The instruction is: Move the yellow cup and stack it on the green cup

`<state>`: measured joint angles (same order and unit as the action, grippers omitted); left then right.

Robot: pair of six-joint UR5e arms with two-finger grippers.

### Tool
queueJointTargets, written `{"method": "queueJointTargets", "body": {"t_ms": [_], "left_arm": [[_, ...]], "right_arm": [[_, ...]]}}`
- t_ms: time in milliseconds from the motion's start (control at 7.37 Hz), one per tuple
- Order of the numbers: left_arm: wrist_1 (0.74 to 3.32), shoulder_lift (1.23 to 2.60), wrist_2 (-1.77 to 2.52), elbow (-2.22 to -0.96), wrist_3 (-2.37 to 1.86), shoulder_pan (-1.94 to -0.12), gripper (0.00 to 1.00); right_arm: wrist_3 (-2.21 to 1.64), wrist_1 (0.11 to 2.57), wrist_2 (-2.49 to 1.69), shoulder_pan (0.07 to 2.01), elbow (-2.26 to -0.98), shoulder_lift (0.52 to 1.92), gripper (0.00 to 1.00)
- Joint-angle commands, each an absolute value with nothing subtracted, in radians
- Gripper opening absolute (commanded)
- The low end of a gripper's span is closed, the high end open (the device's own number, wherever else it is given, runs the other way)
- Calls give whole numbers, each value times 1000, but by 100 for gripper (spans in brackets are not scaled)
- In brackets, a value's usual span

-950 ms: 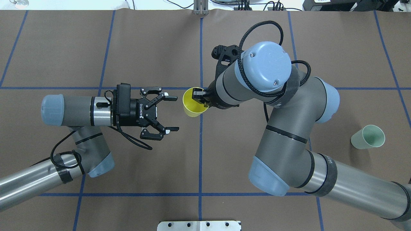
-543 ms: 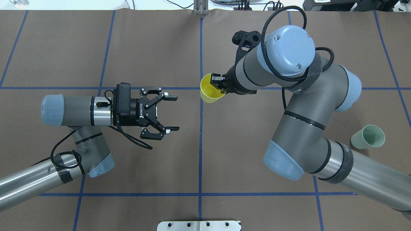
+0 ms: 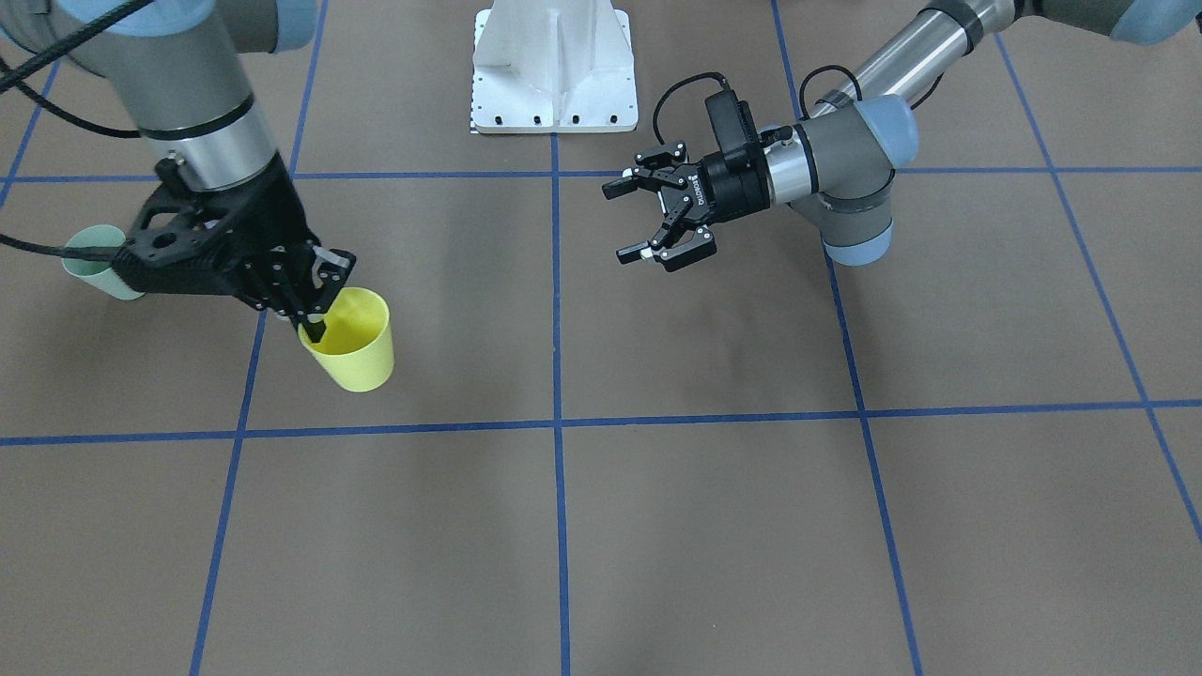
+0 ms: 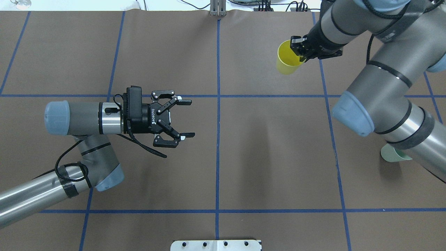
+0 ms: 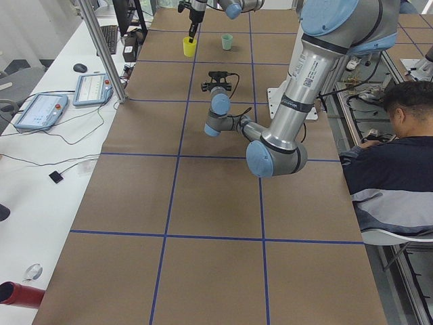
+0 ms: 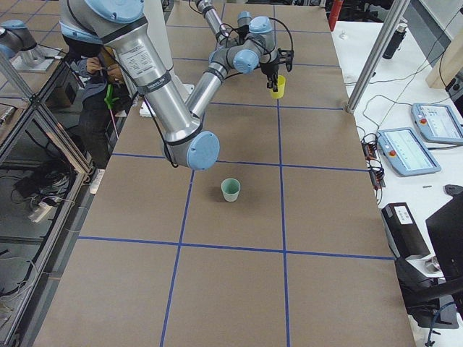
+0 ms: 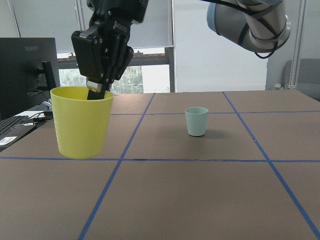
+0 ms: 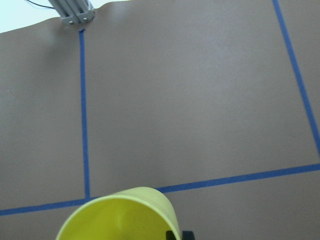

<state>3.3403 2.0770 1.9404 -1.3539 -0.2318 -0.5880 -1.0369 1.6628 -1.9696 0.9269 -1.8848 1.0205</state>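
Right pincer (image 4: 300,51) with yellow cup (image 4: 285,62) farther right than before.

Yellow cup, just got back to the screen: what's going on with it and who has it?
The right gripper is shut on the small bright yellow plastic tumbler, pinching its rim with one finger inside, and the cup looks lifted off the brown table. The small pale mint-green plastic tumbler stands upright on its own, well apart, so nothing is stacked yet. The left gripper hangs open and empty near the table's middle.
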Motion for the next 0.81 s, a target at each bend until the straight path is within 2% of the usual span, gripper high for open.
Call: {"method": "queueJointTargets", "body": {"t_ms": [0, 271, 678], "left_arm": [[3288, 2077, 1918, -1356, -282, -612, 100], [3156, 2072, 1917, -1359, -341, -679, 100], [2804, 2054, 1919, -1368, -339, -819, 100]], "right_arm": [[-808, 1671, -2128, 1091, -1881, 1118, 0], [-695, 1669, -2184, 1159, -1882, 1178, 0], [-525, 1664, -2266, 1261, -1887, 1282, 0]]}}
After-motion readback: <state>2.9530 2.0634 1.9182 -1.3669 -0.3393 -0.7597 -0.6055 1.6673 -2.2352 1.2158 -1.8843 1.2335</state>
